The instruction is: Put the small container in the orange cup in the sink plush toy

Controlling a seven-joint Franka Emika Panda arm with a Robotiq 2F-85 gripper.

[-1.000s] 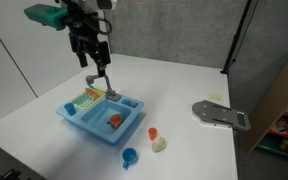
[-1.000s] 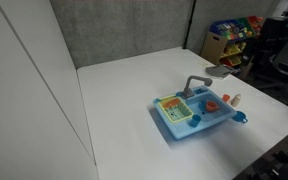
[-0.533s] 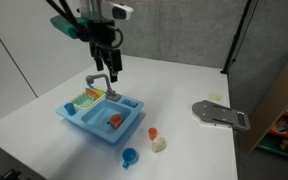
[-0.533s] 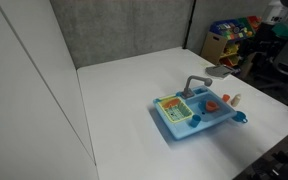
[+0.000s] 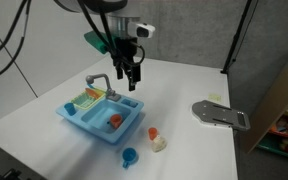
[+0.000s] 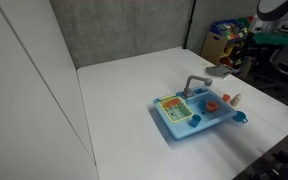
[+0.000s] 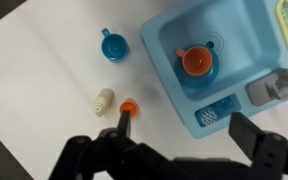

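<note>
Claw (image 5: 132,80) hangs over the counter (image 5: 184,80), jaws spread, open air all round it. Obstacles at the sink (image 5: 84,124): upright faucet (image 5: 99,82) on the rim, raised basin walls, dish rack (image 5: 84,99) filling one end. Orange cup (image 7: 195,61) stands on a blue dish near the basin's side wall. On the counter outside: small container (image 7: 104,100) and pale orange cup (image 7: 129,107) just beside each other, tight gap. Blue cup (image 7: 113,45) stands apart, bare counter between. Grey flat object (image 5: 220,115) well apart.

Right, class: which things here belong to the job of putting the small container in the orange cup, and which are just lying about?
Job: small container, orange cup, sink, claw.
Lying about: blue cup, pale orange little cup, grey flat object.
</note>
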